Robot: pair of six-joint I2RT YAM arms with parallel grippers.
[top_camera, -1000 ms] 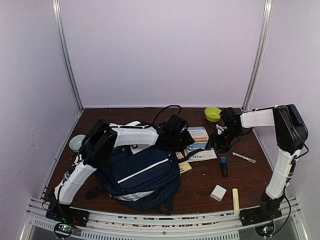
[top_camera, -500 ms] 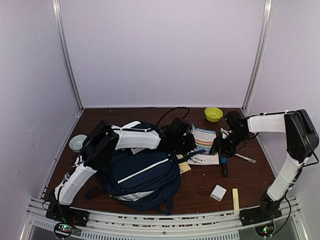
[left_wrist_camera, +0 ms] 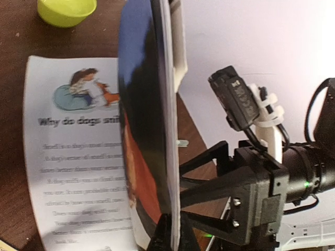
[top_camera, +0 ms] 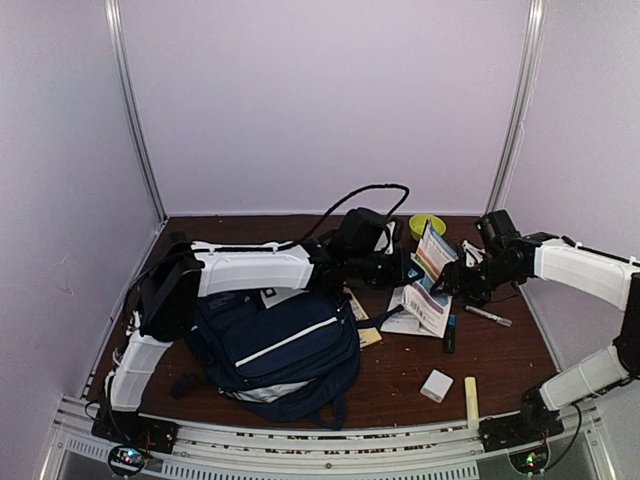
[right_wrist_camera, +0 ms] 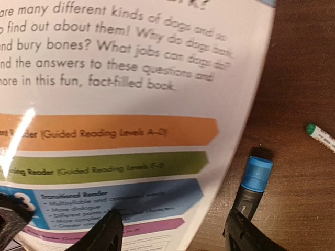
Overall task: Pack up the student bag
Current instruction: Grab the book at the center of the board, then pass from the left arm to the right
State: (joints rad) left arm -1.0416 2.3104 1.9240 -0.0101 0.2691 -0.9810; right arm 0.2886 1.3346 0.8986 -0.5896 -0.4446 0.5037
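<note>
Near edge: we see a pale yellow highlighter (top_camera: 471,399) lying on the dark brown wooden table (top_camera: 500,360), with a small white block (top_camera: 436,385) just beside it on the left.
Student bag: the large navy-blue fabric student bag (top_camera: 275,345) with a white stripe lies flat on the left half of the table, under the left arm's forearm.
Pens: a blue-capped dark marker (top_camera: 448,335) (right_wrist_camera: 254,183) lies right of the bag. A thin white pen (top_camera: 487,316) (right_wrist_camera: 320,135) with a green tip lies a little farther right, apart from it.
Booklet: a thin white children's booklet (top_camera: 425,305) (left_wrist_camera: 73,157) (right_wrist_camera: 131,104) about dogs sits between the two grippers, its lower pages on the table and one cover raised upright.
Left gripper: the left gripper (top_camera: 405,270) (left_wrist_camera: 170,235) is closed on the raised cover, which we see edge-on between its fingers in the left wrist view.
Right gripper: the right gripper (top_camera: 458,285) (right_wrist_camera: 178,232) has its jaws apart. One finger is over the booklet's printed back and the other is over bare table next to the marker.
Far side: we see a lime-green bowl (top_camera: 427,224) (left_wrist_camera: 67,10) near the back wall, partly hidden behind the raised cover.
</note>
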